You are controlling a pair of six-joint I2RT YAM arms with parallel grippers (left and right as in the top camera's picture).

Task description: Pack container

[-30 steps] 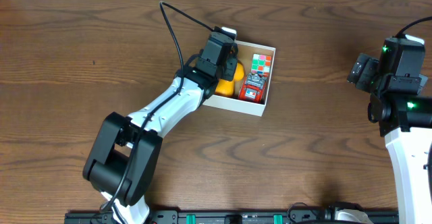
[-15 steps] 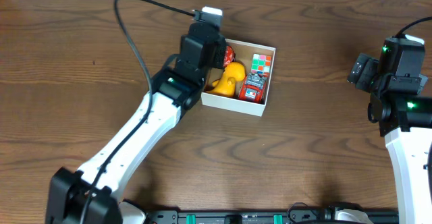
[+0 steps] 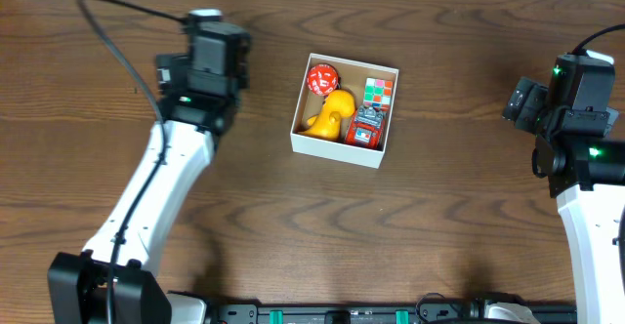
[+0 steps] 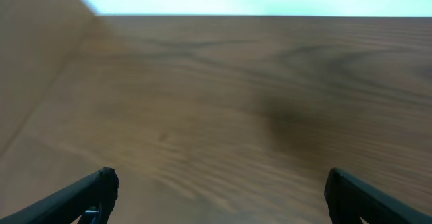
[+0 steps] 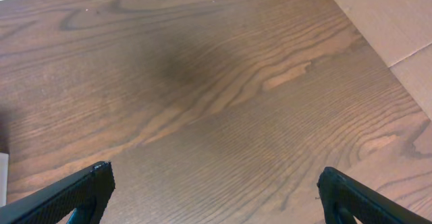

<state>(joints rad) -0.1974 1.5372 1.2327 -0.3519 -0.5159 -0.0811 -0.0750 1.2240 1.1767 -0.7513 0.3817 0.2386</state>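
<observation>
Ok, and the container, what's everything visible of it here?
The container is a shallow, square, open-topped box, white cardboard by the look, with thin walls. It sits flat on the wooden table, turned slightly askew. Inside lie a red round toy, a yellow toy, a colour cube and a small red toy. Nothing grips it.

White container [image 3: 335,149] on wooden table [image 3: 439,226] — yellow toy [image 3: 332,114], red ball [image 3: 321,78], puzzle cube [image 3: 378,91] inside
</observation>
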